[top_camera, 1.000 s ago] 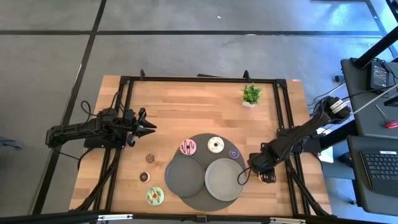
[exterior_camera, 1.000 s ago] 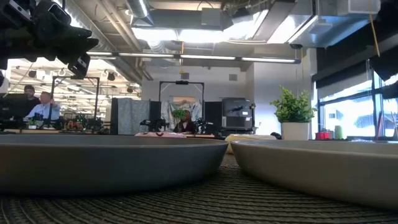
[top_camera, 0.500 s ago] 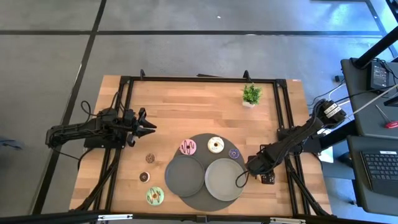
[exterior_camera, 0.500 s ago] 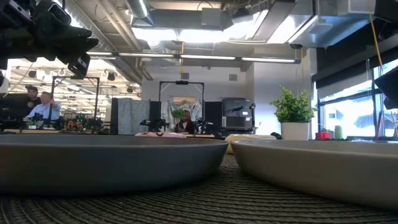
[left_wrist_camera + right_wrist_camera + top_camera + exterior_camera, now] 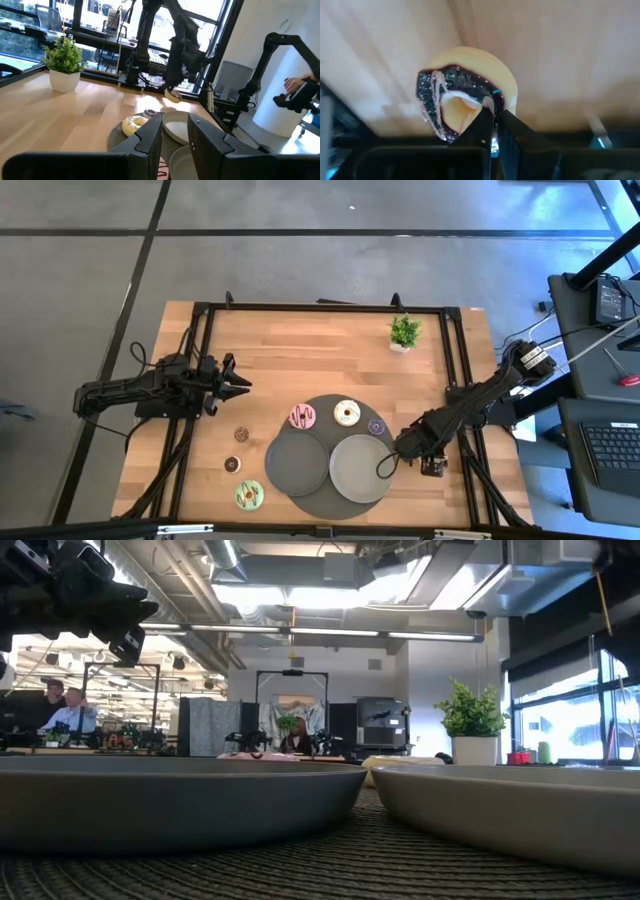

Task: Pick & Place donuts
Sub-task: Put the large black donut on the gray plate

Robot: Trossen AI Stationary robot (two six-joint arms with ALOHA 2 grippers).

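Shifted slightly toward the light plate [image 5: 357, 468], the right gripper [image 5: 424, 462] is clamped thinly on a chocolate donut [image 5: 465, 102] beside it, so slippage is risked; the left gripper [image 5: 238, 384] is parted.

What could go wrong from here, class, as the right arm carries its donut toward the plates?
1. The right gripper pinches the chocolate donut only by one side of its ring, so it could slip out.
2. The light grey plate sits close beside the gripper, so a low pass might bump its rim.
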